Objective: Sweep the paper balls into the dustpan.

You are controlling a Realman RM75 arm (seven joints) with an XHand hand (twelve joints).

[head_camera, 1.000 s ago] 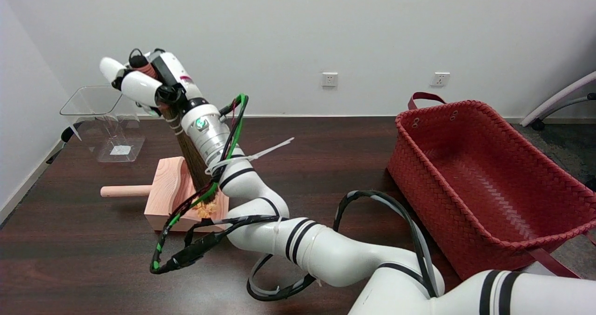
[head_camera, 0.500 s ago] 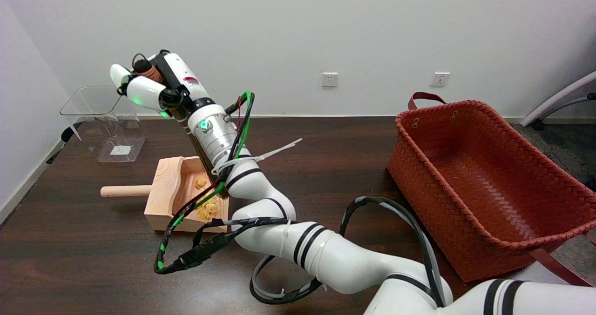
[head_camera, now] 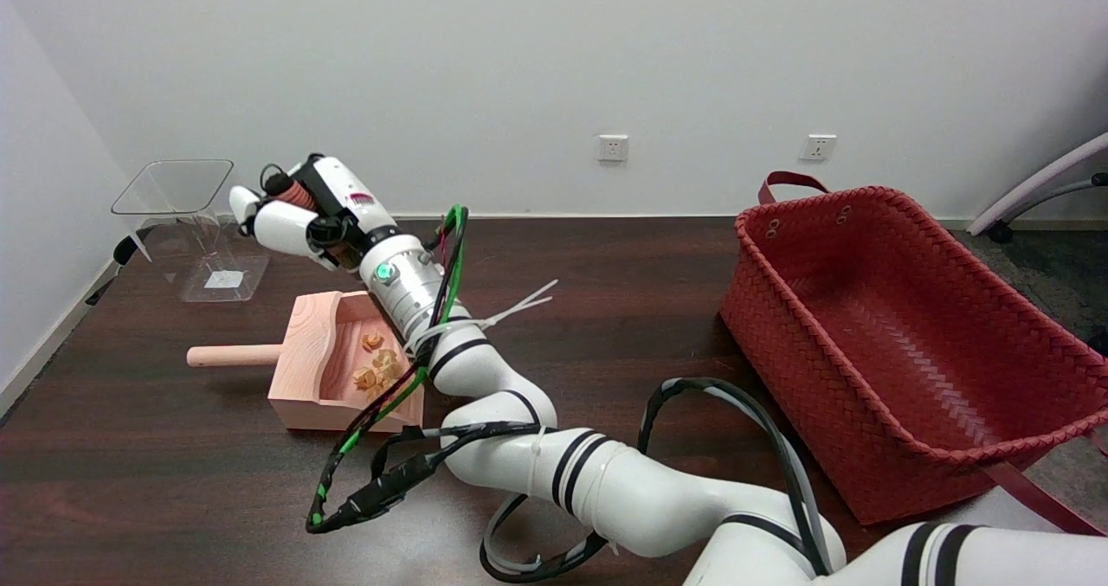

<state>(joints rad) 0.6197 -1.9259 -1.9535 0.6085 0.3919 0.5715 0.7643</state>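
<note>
Several crumpled tan paper balls (head_camera: 374, 366) inside pink dustpan (head_camera: 305, 370); fingers (head_camera: 281, 222) clamped on broom handle (head_camera: 286, 189).

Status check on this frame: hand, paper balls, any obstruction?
Right hand grips broom handle. Paper balls lie inside dustpan. Arm hides the bristles; nothing else blocking.

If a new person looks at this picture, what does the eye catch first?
First the white right arm, snaking from lower right to its right hand, which grips a broom handle. Below lies the wooden dustpan with paper balls inside. At right stands a big red woven basket.
</note>
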